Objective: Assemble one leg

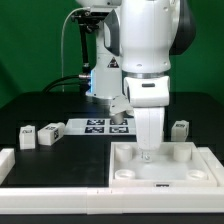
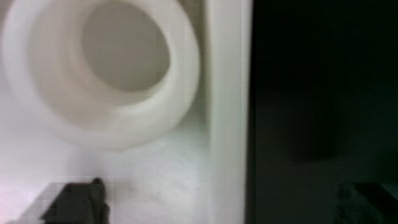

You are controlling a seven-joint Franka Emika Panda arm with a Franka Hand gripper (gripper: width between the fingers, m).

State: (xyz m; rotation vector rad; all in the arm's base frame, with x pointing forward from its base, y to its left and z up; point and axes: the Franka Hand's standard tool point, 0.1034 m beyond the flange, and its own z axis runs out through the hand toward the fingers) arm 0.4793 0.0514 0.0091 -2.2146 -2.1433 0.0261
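A: Exterior view first. Where's your claw?

B: My claw [image 1: 147, 150] is down low over the white panel [image 1: 165, 172], near its far edge. A fingertip shows below my hand from here. The nearest leg [image 1: 179, 129] stands on the table just beyond the claw, toward the exterior view's right, untouched. A second leg [image 1: 48, 131] and a third leg [image 1: 27, 137] sit well away on the claw's other side, past the marker board [image 1: 95, 125].

A: Wrist view?

B: A round socket [image 2: 107, 70] in the panel is right ahead of the claw, and it's empty. Two dark fingertips show far off centre with nothing between them. So the claw is spread and holds nothing.

A: What could go wrong?

B: My guess: closing here grabs air. Pressing lower could jam the fingertips on the panel or shove it. Swinging low toward the nearest leg could clip the panel's raised edge or tip that leg over.

A: Any writing?

B: Nothing readable and no brand. There are only black-and-white square tags on the marker board and the legs. The wrist view is blurred.
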